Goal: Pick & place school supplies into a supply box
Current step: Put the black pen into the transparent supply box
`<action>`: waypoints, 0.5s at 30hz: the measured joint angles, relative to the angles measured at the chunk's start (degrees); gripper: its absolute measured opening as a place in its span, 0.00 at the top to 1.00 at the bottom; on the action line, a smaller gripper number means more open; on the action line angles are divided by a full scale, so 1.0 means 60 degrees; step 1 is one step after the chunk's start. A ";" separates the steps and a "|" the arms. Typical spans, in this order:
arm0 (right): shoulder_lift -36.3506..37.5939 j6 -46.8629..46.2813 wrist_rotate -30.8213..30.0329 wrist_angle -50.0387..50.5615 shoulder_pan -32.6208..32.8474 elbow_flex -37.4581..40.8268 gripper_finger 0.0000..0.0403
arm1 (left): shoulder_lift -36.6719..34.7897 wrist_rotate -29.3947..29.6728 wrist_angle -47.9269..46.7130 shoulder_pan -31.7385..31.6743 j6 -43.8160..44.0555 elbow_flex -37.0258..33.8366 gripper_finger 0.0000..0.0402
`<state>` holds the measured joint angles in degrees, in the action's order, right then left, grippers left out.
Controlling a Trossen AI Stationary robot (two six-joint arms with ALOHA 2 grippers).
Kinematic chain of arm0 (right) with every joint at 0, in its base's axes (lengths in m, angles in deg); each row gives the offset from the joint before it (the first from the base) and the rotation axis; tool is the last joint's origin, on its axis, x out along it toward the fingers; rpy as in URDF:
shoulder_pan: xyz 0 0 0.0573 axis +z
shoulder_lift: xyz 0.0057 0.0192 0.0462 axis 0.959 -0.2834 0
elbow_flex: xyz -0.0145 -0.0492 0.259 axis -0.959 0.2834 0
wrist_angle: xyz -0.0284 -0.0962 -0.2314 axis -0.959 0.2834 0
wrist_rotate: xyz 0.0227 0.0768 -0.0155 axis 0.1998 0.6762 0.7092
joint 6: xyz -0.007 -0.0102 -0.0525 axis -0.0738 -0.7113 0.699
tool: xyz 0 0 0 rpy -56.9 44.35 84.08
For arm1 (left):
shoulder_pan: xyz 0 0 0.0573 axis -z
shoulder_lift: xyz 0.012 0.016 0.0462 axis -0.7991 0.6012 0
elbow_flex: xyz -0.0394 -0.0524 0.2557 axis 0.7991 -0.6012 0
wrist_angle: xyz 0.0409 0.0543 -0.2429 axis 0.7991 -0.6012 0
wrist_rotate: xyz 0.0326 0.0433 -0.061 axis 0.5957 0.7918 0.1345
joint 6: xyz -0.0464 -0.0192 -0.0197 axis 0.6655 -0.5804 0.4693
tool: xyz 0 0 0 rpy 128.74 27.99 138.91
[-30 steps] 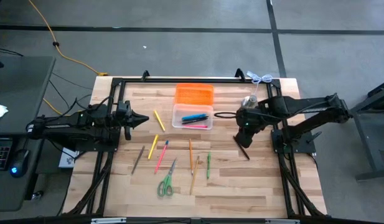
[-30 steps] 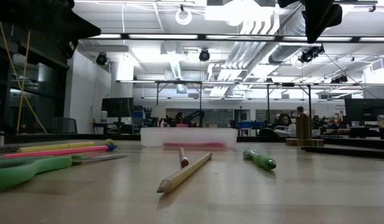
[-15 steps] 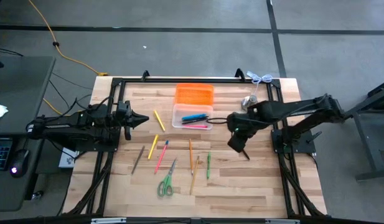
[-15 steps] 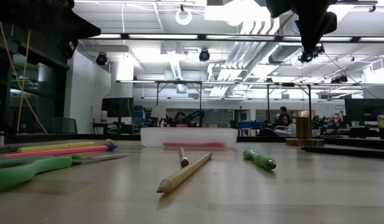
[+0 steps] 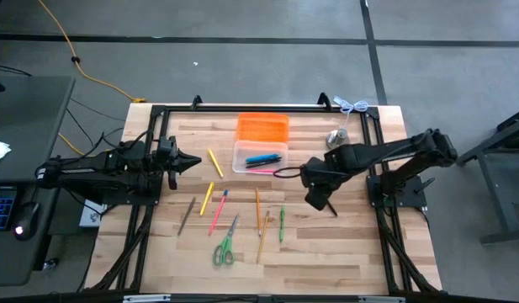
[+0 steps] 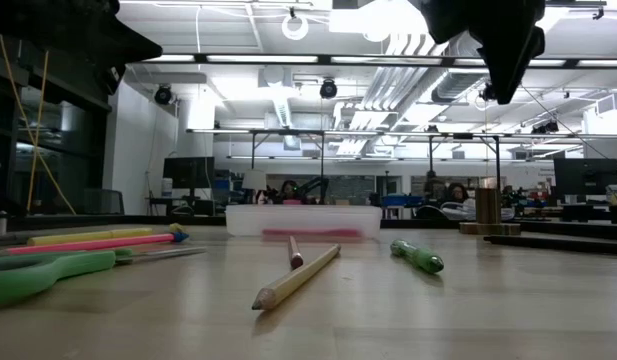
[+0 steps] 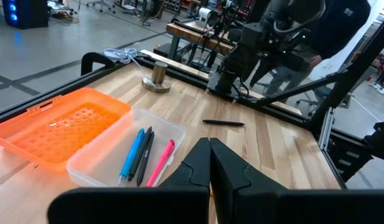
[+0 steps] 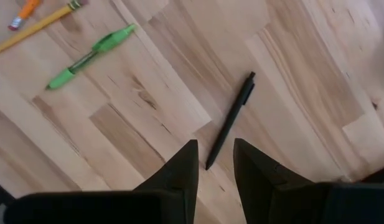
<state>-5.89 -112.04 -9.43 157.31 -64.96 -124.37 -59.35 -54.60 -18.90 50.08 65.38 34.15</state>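
The supply box (image 5: 259, 157) is a clear tray with its orange lid (image 5: 262, 128) lying open behind it; blue, dark and pink pens (image 7: 142, 155) lie inside. Loose school supplies lie flat on the wood: a black pen (image 5: 329, 204), a green pen (image 5: 282, 224), pencils (image 5: 257, 210), a pink pen (image 5: 218, 210), a yellow marker (image 5: 207, 198) and green scissors (image 5: 225, 244). My right gripper (image 8: 215, 149) hangs open above the black pen (image 8: 230, 121), pointing down, clear of it. My left gripper (image 7: 210, 149) waits shut at the table's left side.
A silvery bell-like object (image 5: 336, 136) stands at the far right, with a white cable (image 5: 353, 106) behind it. A black frame (image 5: 267, 107) runs along the table's far edge. Bare wood lies along the near edge.
My right gripper has gone toward the table's left and near edges and sunk a little, coming over the black pen. Its finger gap is unchanged. The supplies have kept still.
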 joint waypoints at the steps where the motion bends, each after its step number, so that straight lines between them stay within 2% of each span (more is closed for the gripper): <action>1: 0.0000 -0.0091 -0.0033 0.0033 0.0047 0.0000 0.81 | 0.0000 0.0000 -0.0003 -0.0003 0.0000 0.0000 0.92; 15: 0.0000 -0.0803 -0.0131 0.0284 0.0549 -0.0004 0.81 | 0.0000 -0.0185 -0.0014 0.0000 0.0000 0.0000 0.92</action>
<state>-5.89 -116.86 -10.22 159.01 -61.66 -124.39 -59.35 -55.70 -18.98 50.08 65.38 34.15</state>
